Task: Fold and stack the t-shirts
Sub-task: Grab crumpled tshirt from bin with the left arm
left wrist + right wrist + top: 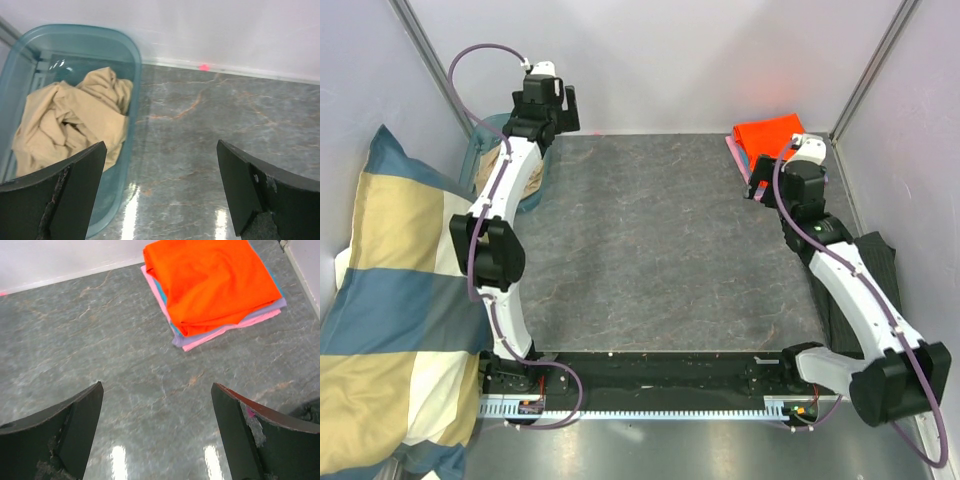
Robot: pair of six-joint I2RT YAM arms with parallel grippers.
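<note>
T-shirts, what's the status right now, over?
Open and empty: left fingers, right fingers. Crumpled tan shirt in bin. Folded stack, orange on top, far right corner. Nothing seen in the way.

Pale walls (670, 60) enclose a grey marbled tabletop (660, 250) showing bright glare spots.

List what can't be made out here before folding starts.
- Tan shirt in the bin: top view, left arm covers it; left wrist view, its lower part is hidden by a finger. One shirt or several: cannot tell.
- Stack under the orange shirt, right wrist view: only layer edges show; count unclear.
- Dark cloth: partly under the right arm, top view.
</note>
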